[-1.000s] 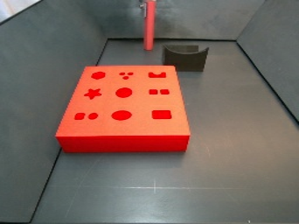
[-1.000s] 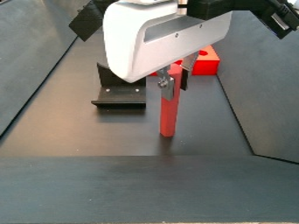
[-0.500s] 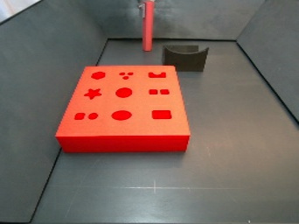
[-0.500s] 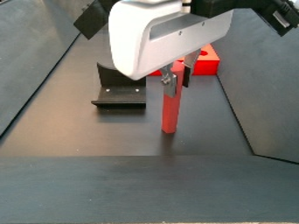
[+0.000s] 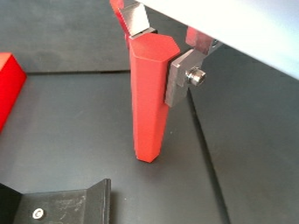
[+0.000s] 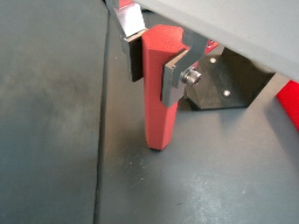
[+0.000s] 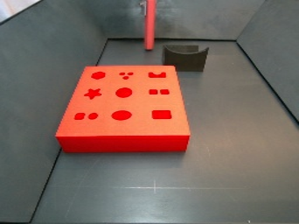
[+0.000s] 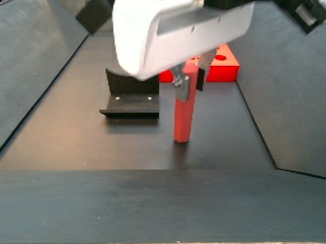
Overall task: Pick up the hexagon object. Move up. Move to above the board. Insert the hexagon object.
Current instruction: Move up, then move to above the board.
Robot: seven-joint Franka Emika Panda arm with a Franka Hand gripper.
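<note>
The hexagon object is a tall red-pink prism standing upright at the far end of the floor. My gripper is shut on its upper end, one silver finger flat on a side face and its twin on the opposite face. Both wrist views show this grip. In a side view the hexagon object hangs below the white gripper body, its lower end just above the floor. The board, flat and bright red with darker shape cutouts, lies apart from it in mid-floor.
The fixture, a dark bracket, stands beside the hexagon object, between it and a side wall. It shows too in a wrist view as the fixture. Grey walls close in the floor.
The hexagon object and my gripper have risen a little; in the side view its lower end sits higher than one second ago. Board and fixture have not moved.
</note>
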